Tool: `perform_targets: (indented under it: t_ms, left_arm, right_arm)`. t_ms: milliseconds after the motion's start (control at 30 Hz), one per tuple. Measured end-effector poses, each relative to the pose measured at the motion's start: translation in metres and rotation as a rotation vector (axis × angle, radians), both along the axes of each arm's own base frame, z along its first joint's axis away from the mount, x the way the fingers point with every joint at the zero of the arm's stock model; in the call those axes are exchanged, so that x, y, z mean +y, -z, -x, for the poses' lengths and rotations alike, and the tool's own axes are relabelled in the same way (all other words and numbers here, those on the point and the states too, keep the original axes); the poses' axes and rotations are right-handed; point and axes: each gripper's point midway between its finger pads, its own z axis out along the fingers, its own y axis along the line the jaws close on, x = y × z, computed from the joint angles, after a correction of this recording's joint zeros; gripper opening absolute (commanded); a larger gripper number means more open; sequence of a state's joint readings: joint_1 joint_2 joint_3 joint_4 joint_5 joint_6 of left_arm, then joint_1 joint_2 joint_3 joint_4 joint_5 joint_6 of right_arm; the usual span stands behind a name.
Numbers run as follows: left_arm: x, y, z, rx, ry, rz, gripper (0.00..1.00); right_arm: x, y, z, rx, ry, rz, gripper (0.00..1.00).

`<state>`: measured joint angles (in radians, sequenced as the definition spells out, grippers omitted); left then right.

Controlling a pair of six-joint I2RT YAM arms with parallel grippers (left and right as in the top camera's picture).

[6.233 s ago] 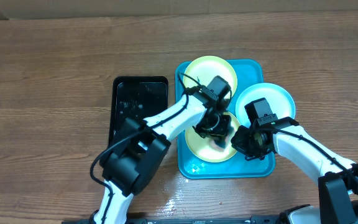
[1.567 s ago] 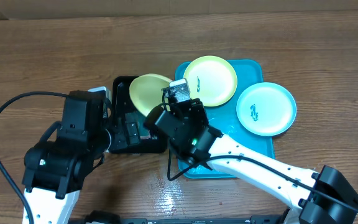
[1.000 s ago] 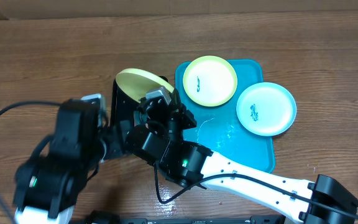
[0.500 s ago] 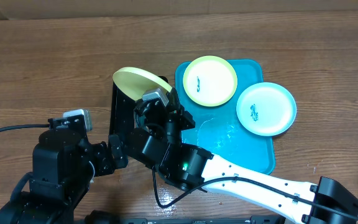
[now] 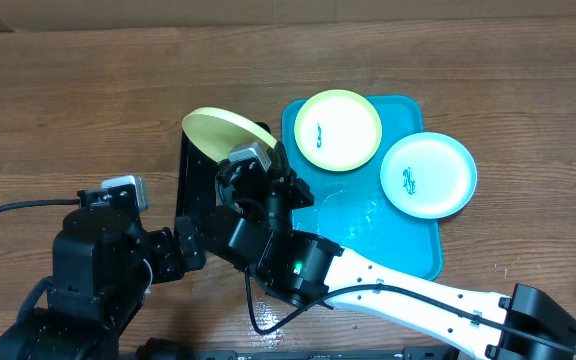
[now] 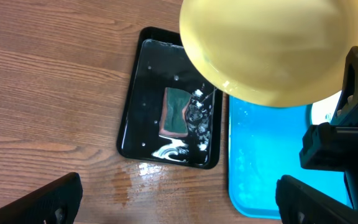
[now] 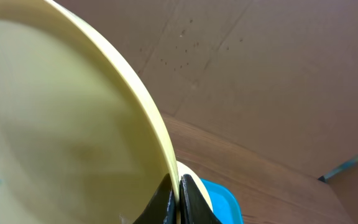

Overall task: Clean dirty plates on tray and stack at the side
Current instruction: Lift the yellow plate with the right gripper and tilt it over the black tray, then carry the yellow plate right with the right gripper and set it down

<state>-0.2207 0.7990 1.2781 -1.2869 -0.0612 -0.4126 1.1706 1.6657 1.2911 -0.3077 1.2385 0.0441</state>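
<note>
no readable text, no labels, no numbers

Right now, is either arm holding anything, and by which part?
The right gripper pinches the yellow plate by its rim, tilted over the black tray. The left gripper is open and empty.

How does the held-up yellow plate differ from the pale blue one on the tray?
The held plate is yellow; the pale blue plate is whitish with a teal smear. The held plate is tilted in the right gripper above the black tray; the pale blue plate lies on the turquoise tray. Both are round.
</note>
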Motion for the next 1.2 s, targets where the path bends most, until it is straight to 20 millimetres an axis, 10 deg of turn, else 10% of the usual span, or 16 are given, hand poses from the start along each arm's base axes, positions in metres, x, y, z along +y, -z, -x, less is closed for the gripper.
perform_targets:
  t_ms: [500,733,900,1067,1200]
  left_arm:
    - [0.001,0.0,0.0,0.001,-0.004,-0.005,1.0]
    - [0.001,0.0,-0.001,0.002,-0.004,-0.005,1.0]
    - [0.001,0.0,-0.001,0.002,-0.004,-0.005,1.0]
    - [0.001,0.0,-0.001,0.002,-0.004,-0.005,1.0]
    - [0.001,0.0,-0.001,0.002,-0.004,-0.005,1.0]
  right_arm:
    - [-0.014,0.03,-0.002,0.118,0.018,-0.058,0.04]
    - [-0.048,0.094,-0.036,0.484,0.128,-0.484,0.04]
    - [-0.07,0.09,-0.049,0.717,0.109,-0.796,0.04]
    - [-0.138,0.046,-0.05,0.756,0.153,-1.042,0.04]
    - [-0.251,0.027,-0.042,0.683,0.392,-1.227,0.04]
